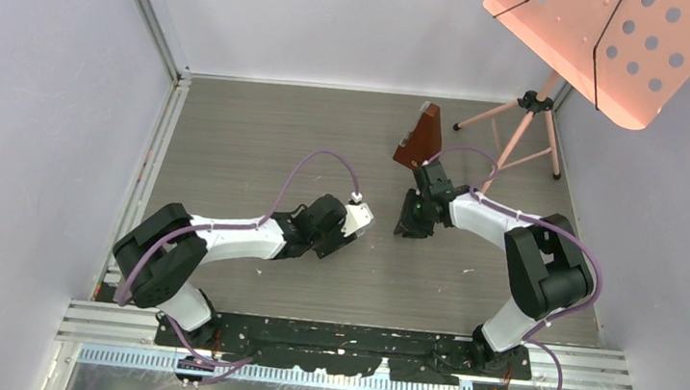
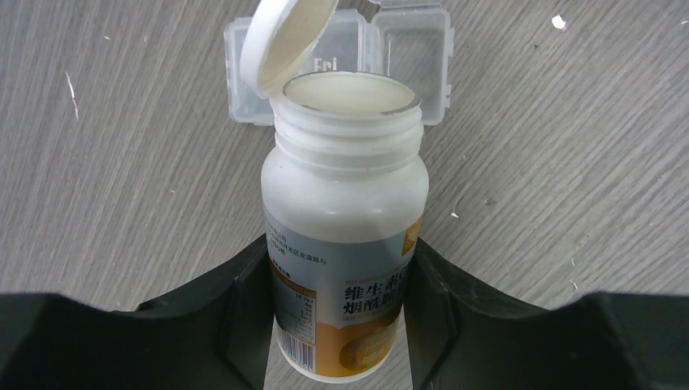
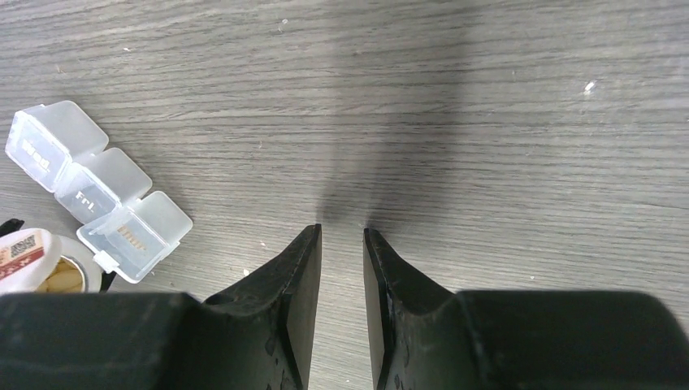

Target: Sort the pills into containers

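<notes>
My left gripper is shut on a white pill bottle with an orange label, gripping its lower body. The bottle's flip cap hangs open. Its mouth lies just short of the clear strip of containers on the table. In the right wrist view the containers lie at the left as three compartments in a row. Pale yellowish pills show inside the bottle's mouth at the lower left. My right gripper hovers over bare table right of them, open by a narrow gap, with nothing between its fingers.
A brown wedge-shaped object stands behind the right gripper. A pink perforated music stand on tripod legs fills the back right corner. White walls close in the table. Small white specks lie on the wood-grain surface.
</notes>
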Controlling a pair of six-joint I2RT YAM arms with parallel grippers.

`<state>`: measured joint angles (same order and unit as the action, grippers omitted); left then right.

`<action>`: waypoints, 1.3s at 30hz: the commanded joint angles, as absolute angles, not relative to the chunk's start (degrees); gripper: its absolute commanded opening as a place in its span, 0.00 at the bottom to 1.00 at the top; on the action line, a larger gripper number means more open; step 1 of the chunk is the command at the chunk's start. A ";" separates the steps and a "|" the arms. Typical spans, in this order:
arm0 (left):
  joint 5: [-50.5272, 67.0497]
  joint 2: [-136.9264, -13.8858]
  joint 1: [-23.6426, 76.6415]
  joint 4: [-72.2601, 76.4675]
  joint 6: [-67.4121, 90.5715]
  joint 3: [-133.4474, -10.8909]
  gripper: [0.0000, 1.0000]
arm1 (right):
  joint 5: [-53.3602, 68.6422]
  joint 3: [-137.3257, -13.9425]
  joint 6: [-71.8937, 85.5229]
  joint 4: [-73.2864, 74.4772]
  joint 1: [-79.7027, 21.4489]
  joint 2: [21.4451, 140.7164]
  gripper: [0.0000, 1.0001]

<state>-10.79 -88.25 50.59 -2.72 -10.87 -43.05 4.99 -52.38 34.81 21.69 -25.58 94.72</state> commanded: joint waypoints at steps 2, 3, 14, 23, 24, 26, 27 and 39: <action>-12.45 -87.84 51.63 -6.38 -8.53 -46.84 0.00 | 5.16 -51.55 34.27 21.40 -24.52 94.21 0.33; -12.60 -87.77 51.74 -6.60 -8.57 -46.99 0.00 | 5.46 -51.40 34.34 21.19 -24.48 94.28 0.33; -13.92 -89.99 52.80 -10.90 -8.12 -49.79 0.00 | 9.00 -49.66 35.52 18.12 -24.01 95.88 0.33; -12.25 -90.50 52.90 -14.23 -9.72 -52.79 0.00 | 10.22 -47.71 36.82 16.46 -23.40 96.44 0.33; -12.48 -90.65 53.11 -14.92 -10.16 -53.15 0.00 | 10.20 -47.67 36.82 16.40 -23.39 96.38 0.33; -13.40 -90.93 53.50 -16.15 -10.53 -53.77 0.00 | 10.32 -47.38 36.83 16.35 -23.24 96.39 0.33; -13.65 -91.03 53.60 -16.61 -10.61 -54.05 0.00 | 10.39 -47.25 36.87 16.31 -23.15 96.36 0.33; -14.46 -93.29 54.49 -20.31 -10.52 -57.12 0.00 | 11.25 -45.35 37.42 15.03 -22.85 96.08 0.33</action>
<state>-13.52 -92.84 54.00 -18.79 -9.67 -54.22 13.82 -47.86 37.82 12.16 -22.63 94.48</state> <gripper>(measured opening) 0.526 0.329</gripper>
